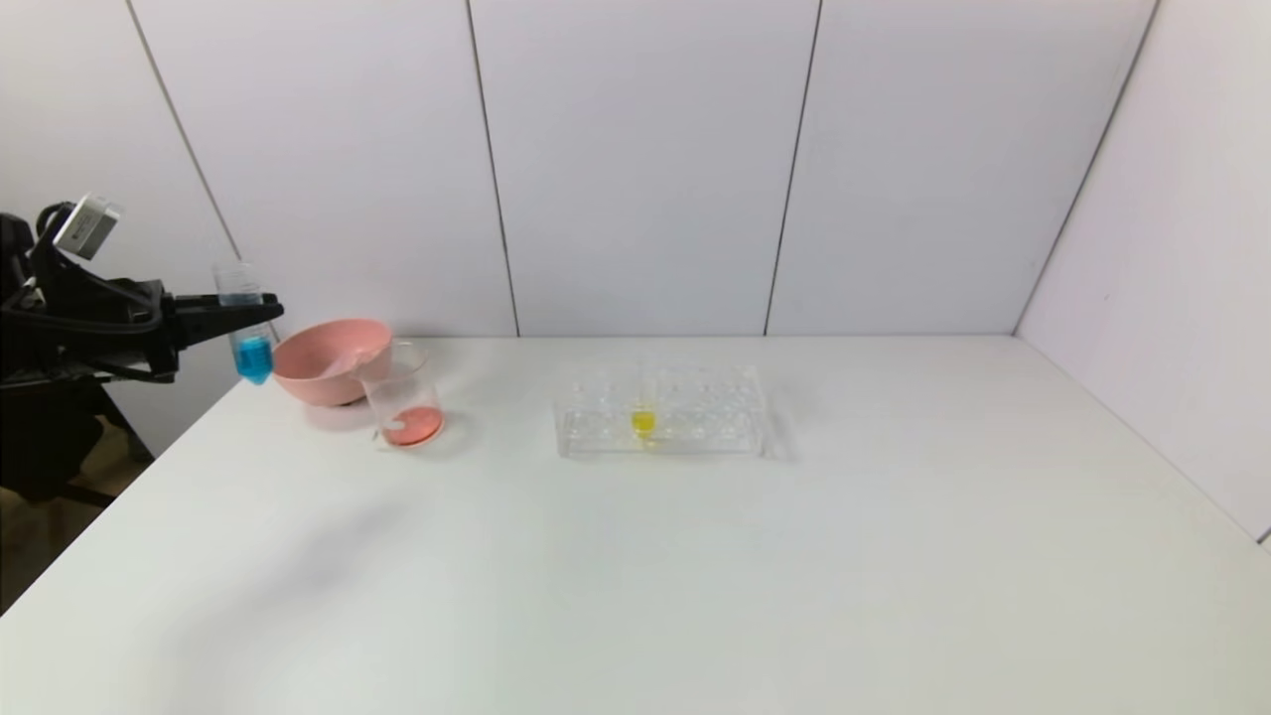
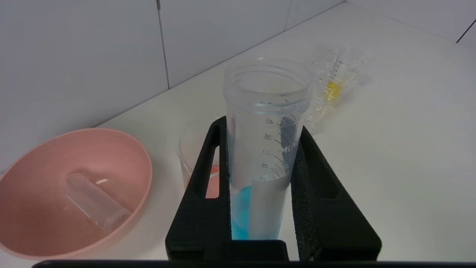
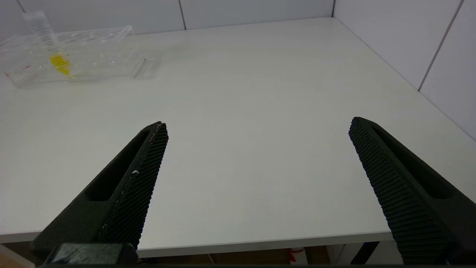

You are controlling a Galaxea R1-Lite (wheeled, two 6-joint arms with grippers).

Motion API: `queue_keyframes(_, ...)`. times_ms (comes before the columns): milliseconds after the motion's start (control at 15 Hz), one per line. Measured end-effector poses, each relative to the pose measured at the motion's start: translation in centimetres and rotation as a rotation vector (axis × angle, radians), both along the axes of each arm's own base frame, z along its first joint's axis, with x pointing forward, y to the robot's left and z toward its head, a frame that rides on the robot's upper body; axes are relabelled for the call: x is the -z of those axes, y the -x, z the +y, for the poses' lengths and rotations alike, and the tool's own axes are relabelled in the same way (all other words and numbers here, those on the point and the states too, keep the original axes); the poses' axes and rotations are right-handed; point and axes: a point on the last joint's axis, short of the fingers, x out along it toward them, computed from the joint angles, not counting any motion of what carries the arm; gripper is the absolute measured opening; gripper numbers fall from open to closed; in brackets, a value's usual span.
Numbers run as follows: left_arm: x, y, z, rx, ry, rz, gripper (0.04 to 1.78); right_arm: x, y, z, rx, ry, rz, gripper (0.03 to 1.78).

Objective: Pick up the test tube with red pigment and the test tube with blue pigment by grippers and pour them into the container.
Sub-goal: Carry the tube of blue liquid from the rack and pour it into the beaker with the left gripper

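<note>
My left gripper is shut on the test tube with blue pigment and holds it upright in the air at the table's left edge, left of the pink bowl. In the left wrist view the tube sits between the two black fingers, with blue liquid at its bottom. The container, a clear beaker, stands right of the bowl and holds orange-red liquid; it shows behind the fingers. An empty clear tube lies in the pink bowl. My right gripper is open and empty over the table's front edge.
A pink bowl stands beside the beaker at the back left. A clear tube rack in the middle holds a tube with yellow liquid; it also shows in the right wrist view. White walls stand behind and to the right.
</note>
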Motion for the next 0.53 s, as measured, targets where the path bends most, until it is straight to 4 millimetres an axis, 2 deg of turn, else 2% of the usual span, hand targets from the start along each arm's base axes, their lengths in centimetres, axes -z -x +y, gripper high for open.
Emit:
queue_keyframes(333,-1.3,-5.1,-2.3,-0.034,-0.022,0.111,0.47,0.0,0.0,0.0,0.000,0.000,0.000,1.77)
queue_keyframes(533,-2.5,-6.8,-3.6,-0.069,-0.099,0.167,0.47,0.0,0.0,0.0,0.000,0.000,0.000,1.77)
